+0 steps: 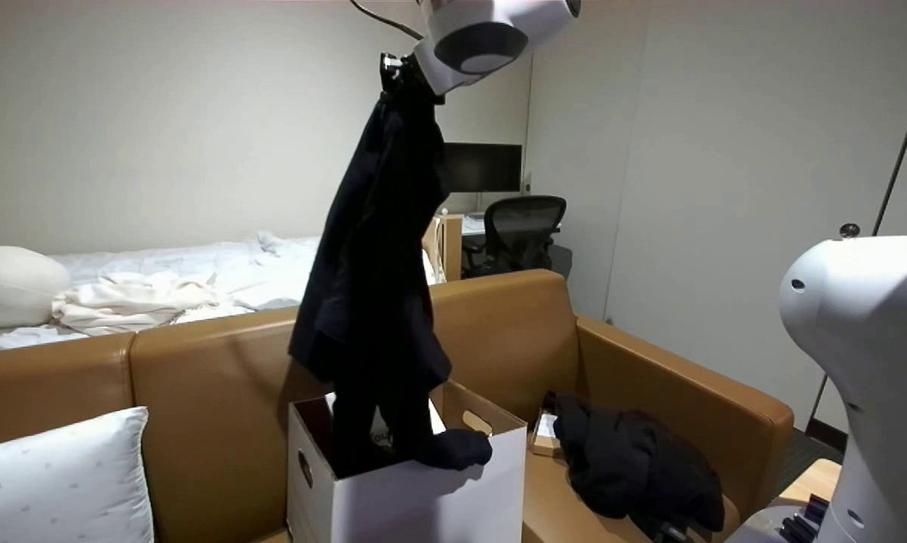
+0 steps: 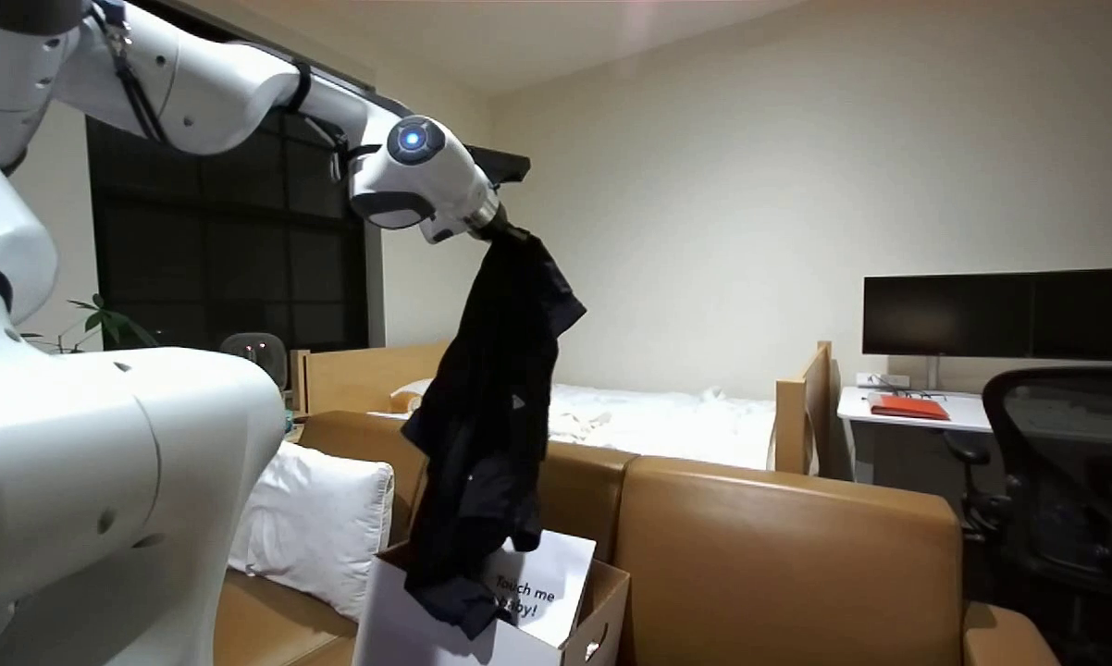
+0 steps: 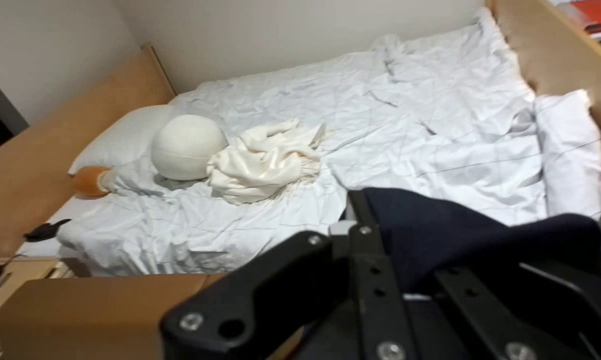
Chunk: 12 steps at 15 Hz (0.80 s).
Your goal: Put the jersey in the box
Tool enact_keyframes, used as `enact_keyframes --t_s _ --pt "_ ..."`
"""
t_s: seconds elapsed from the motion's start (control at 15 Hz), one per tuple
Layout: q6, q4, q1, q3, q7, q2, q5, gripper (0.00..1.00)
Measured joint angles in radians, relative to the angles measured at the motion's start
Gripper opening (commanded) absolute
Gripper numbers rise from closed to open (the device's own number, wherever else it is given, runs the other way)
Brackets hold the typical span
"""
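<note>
Exterior views both show the dark jersey (image 1: 374, 249) hanging at full length from the gripper (image 2: 508, 229), which pinches it by the top. Its lower part reaches down into the white box (image 1: 499, 483), with a loose end draped over the rim. High above, the arm (image 2: 228, 79) stretches outward, sloping down to the wrist, the gripper tipped downward. A printed card (image 2: 551, 583) stands in the box, on the brown sofa (image 1: 219, 422). Behind is a bed (image 3: 380, 125).
</note>
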<state>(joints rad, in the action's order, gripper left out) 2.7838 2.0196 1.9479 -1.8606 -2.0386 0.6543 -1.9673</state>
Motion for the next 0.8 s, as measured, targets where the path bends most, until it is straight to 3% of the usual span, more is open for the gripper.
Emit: enact_keyframes --t_s 0.2,0.33,0.8 --pt "0.04 -0.037 -0.119 0.095 0.126 -0.027 -0.021 0.01" --pt "0.06 -0.034 -0.146 0.152 0.212 -0.036 -0.076 0.01" --pt "0.13 0.011 -0.037 0.215 0.412 -0.059 -0.254 0.02"
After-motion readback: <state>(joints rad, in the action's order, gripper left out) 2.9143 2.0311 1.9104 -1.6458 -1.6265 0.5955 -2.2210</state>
